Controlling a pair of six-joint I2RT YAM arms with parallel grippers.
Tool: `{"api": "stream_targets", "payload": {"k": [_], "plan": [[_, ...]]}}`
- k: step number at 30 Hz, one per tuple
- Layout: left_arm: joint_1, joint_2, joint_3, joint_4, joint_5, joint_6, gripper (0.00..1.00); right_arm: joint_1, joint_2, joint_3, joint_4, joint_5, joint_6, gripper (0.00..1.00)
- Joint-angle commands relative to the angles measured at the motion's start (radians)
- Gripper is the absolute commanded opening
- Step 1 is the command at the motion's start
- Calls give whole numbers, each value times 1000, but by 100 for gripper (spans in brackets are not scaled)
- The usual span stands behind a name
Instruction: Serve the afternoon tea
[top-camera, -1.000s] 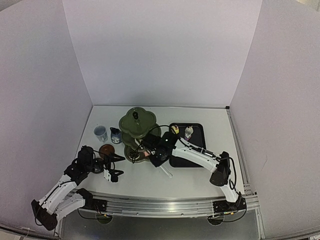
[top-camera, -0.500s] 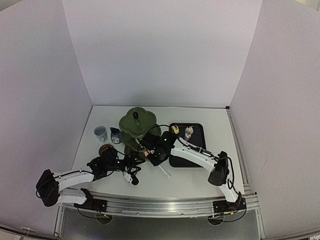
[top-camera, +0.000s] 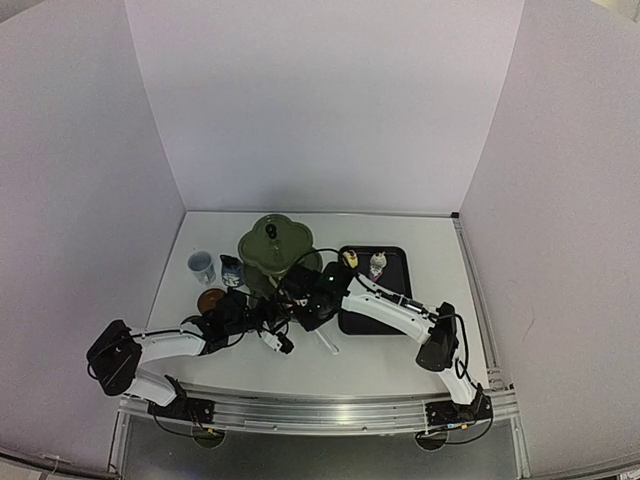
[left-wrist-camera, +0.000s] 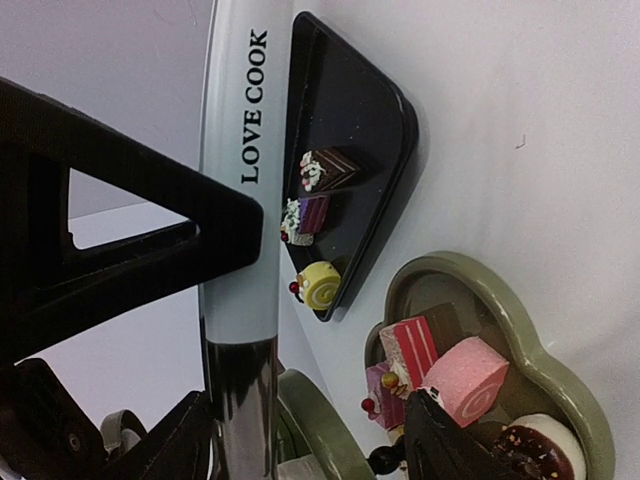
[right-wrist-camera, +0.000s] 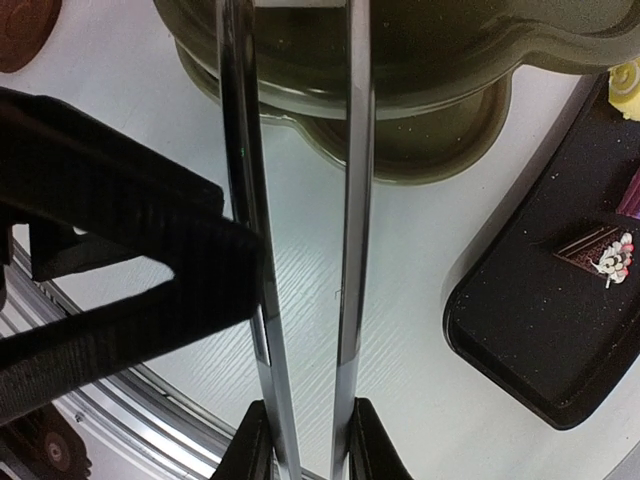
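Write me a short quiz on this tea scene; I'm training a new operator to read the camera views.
1. Multiple choice: in the left wrist view, how many pastries lie on the black tray? A) two B) three C) five
2. True or false: the pale blue cup stands on the black tray.
3. Short answer: which gripper is clamped on the metal tongs?

Key
1. B
2. False; it stands on the table, left of the tray.
3. The right gripper.
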Motion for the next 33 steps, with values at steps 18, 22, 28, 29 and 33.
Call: {"api": "stream_targets", "payload": {"k": [18,22,28,29,33], "plan": [[-5,94,115,144,-28,-8,34,9,10,22,24,-39,-13,0],[-5,83,87,140,-13,5,22,10,12,26,26,-39,-13,0],[-5,76,75,130,-3,17,4,10,13,28,27,-40,-12,0],[-5,75,75,129,-3,16,2,10,12,27,27,-39,-11,0],[-5,70,65,128,4,20,0,10,12,26,27,-36,-8,0]]}}
